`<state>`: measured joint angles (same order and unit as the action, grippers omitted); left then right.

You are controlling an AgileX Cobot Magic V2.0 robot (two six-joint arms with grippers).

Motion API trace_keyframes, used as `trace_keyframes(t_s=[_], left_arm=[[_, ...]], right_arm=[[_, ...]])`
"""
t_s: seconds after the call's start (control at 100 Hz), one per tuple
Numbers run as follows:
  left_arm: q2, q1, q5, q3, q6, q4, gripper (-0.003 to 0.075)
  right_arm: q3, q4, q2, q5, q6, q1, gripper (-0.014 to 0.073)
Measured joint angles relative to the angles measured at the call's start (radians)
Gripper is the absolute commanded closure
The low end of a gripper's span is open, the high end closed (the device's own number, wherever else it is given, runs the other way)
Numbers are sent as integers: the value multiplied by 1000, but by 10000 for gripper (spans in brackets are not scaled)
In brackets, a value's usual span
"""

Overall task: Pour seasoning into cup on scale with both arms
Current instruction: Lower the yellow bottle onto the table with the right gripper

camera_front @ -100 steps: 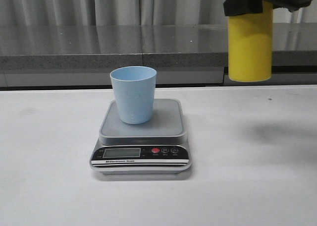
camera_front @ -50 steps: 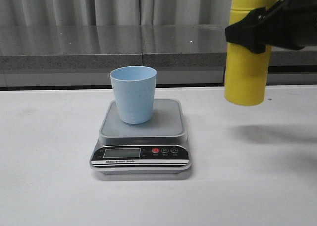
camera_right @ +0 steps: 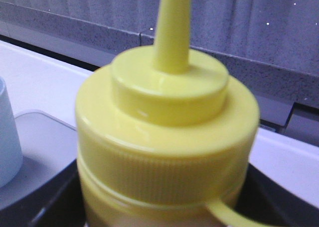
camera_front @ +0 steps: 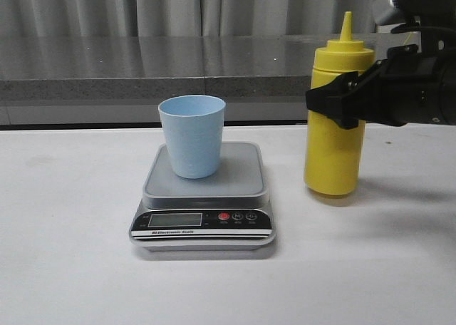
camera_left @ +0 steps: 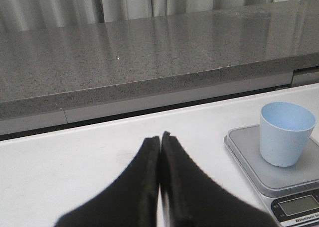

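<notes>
The right gripper (camera_front: 335, 104) is clamped around the upper body of the seasoning bottle (camera_front: 333, 161), which is held upright with its base slightly above the white table (camera_front: 71, 268), just right of the scale (camera_front: 203, 218). The cup (camera_front: 191, 136) stands upright on the scale platform. The left gripper (camera_left: 159, 152) is closed and empty, fingers pressed together, above the table to the cup's left.
</notes>
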<state>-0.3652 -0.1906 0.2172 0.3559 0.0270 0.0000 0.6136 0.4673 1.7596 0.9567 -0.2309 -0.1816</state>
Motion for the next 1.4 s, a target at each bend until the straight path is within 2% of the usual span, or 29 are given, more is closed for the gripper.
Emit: trace_keyframes(t_s=[0.64,0.72,0.98,1.12,1.4], left_arm=[[0,0,0,0,0,0,740],[0,0,0,0,0,0,740],[0,0,0,0,0,0,740],[0,0,0,0,0,0,740],[0,0,0,0,0,0,740]], right_arm=[[0,-6,28,12,2,0,299],[0,-6,28,12,4,0,260],[0,3,28,12,4,0,50],[0,7,30,12,4,0,18],[0,7,32,12,4,0,18]])
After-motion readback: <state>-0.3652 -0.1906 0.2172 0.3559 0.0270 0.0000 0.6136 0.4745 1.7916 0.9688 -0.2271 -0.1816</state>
